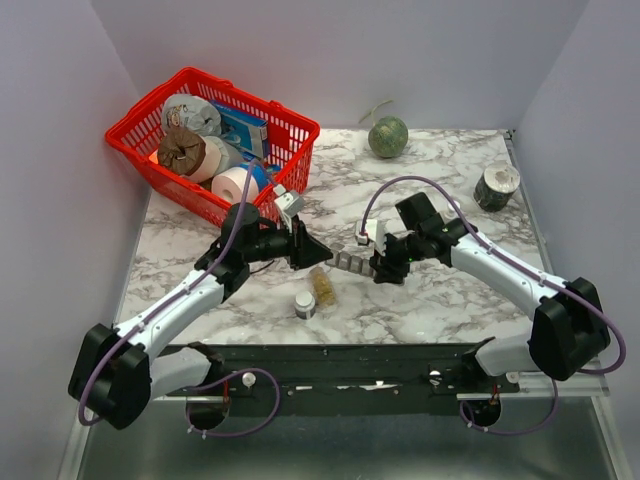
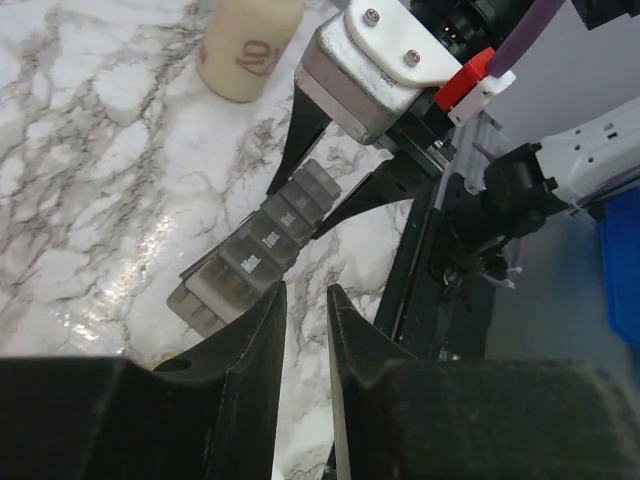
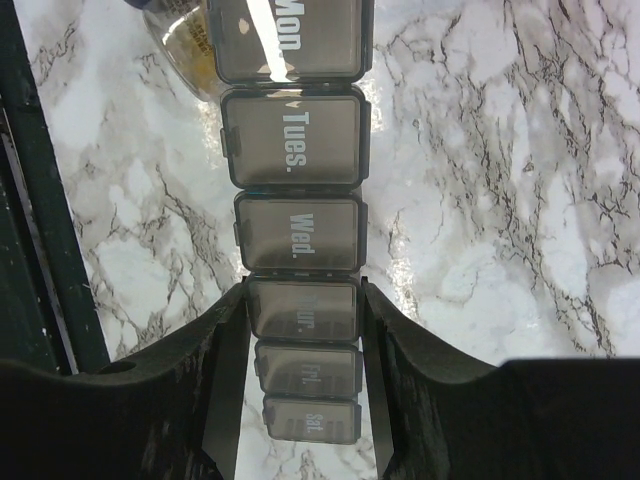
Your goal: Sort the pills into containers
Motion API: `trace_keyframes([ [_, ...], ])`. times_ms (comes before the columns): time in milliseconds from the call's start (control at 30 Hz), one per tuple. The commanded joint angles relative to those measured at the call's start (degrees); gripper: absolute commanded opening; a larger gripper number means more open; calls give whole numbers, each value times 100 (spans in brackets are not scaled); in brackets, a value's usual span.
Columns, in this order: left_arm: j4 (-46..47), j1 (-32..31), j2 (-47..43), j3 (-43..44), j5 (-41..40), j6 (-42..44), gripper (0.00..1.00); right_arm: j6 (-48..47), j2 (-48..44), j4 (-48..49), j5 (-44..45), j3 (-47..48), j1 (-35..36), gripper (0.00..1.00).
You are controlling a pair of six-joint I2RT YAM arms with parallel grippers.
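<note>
The containers (image 3: 297, 150) run straight out ahead of your right gripper (image 3: 303, 290). They form one dark-grey translucent strip, its long axis in line with the fingers. From the tips outward the lids read Wed., Tues. and Mon., while Fri. and Sat. lie back towards the wrist. The right fingers (image 3: 232, 345) sit one on each side of the Thur. compartment and press its walls, so it looks to be clamped on the strip at that point. Every lid you can see lies flat and closed, so I judge no compartment is ready to take anything yet.

From your left gripper (image 2: 306, 292) the same strip starts just beyond the fingertips and a little to their left. It slants away towards the right arm's fingers at its far part. The left fingers are nearly closed, with only a slim gap and nothing between them.

The pills (image 1: 322, 288) are tan-yellow pieces inside a small clear vial (image 3: 185, 40). It rests on the marble table (image 1: 450, 300) just on the near side of the left gripper's tips. It appears to lie on its side. Seen from the right gripper, it sits beyond the Mon. end and off to the left. Your left arm is the closer one and it is free, so I would take the vial with it. A beige bottle (image 2: 248, 45) stands further out, beyond the strip.
</note>
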Motion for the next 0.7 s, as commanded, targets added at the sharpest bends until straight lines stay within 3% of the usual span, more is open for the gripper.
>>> trace_keyframes([
  [0, 715, 18, 412, 114, 810, -679, 25, -52, -148, 13, -327, -14, 13, 33],
  [433, 847, -34, 878, 316, 143, -969, 23, -61, -236, -22, -424, -23, 22, 33],
  [667, 934, -34, 1045, 281, -639, -1310, 23, -104, -298, -40, -433, -58, 40, 33],
])
